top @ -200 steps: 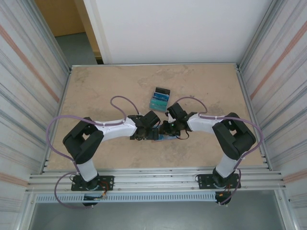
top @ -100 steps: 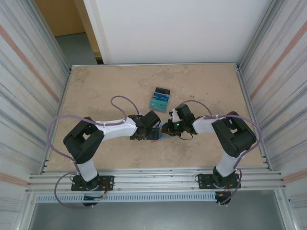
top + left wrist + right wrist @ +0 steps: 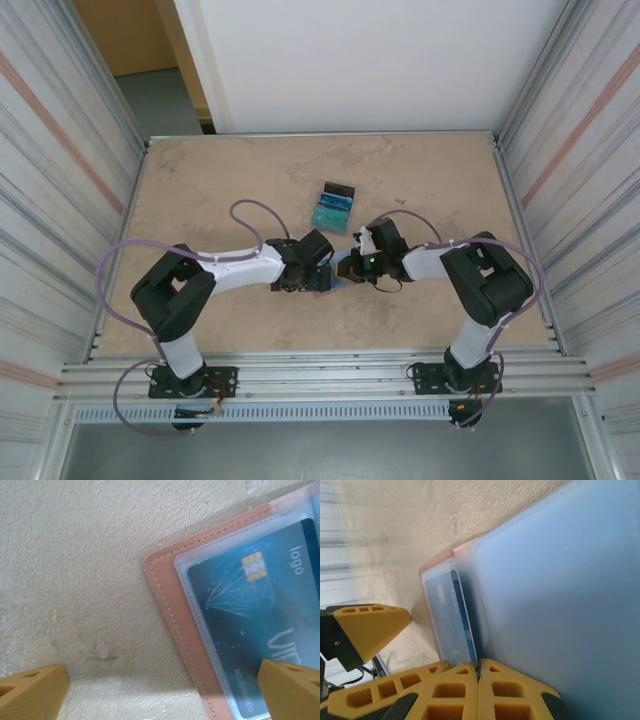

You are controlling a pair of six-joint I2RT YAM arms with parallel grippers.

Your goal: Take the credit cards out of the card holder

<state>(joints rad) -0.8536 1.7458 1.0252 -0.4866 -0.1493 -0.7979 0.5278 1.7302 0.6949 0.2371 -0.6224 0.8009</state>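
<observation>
i find the card holder [image 3: 170,610] open on the table [image 3: 220,190] between both arms, with a teal card [image 3: 240,625] in its clear pocket. left gripper [image 3: 160,690] is spread wide, straddling the holder's corner. right gripper [image 3: 479,672] is clenched at a pocket leaf's edge; i cannot tell what it pinches. loose credit cards [image 3: 333,205] lie just beyond.

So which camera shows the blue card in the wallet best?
The left wrist view: the blue card lies flat under the wallet's clear pocket, chip and lettering sharp. The right wrist view catches it as a narrow strip beside a blurry raised flap. The top view is too far off to make it out.
</observation>
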